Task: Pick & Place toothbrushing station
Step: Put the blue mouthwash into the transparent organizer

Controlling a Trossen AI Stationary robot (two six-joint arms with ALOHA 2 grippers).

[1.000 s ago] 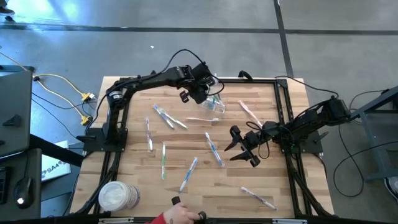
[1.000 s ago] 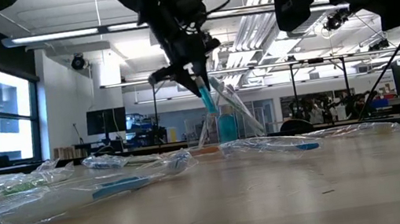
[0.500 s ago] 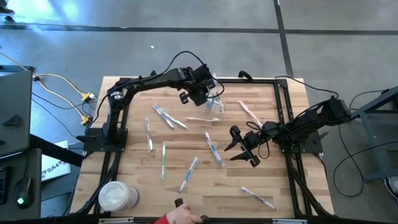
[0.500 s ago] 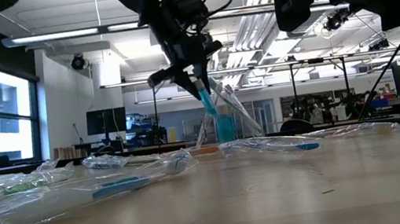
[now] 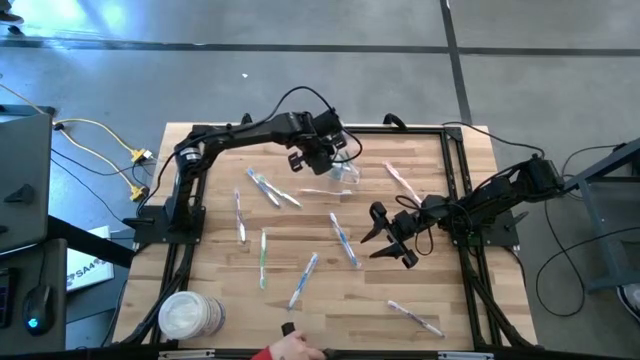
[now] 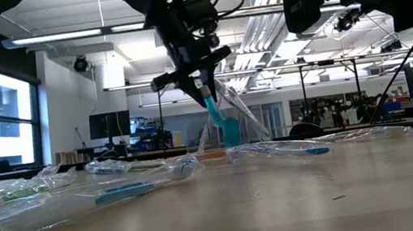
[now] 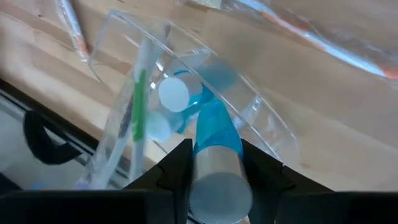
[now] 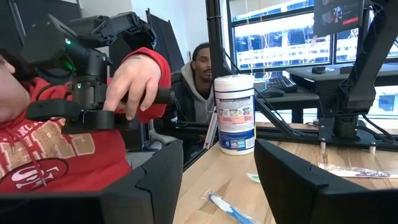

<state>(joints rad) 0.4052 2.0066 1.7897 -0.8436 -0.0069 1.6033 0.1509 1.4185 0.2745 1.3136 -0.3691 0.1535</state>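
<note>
Several wrapped toothbrushes point(image 5: 342, 240) unplaced near clear cup point(image 5: 343, 165) | left gripper point(image 5: 318, 155) clenching white-capped blue tube point(image 7: 216, 167) above cup | right gripper point(image 5: 385, 238) released, idle.

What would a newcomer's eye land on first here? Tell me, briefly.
Most striking is the left gripper at the table's far edge, holding a white-capped blue tube over the clear cup, which already holds a toothbrush and a tube. Wrapped toothbrushes lie scattered over the wooden table. The right gripper waits open at mid-table.
</note>
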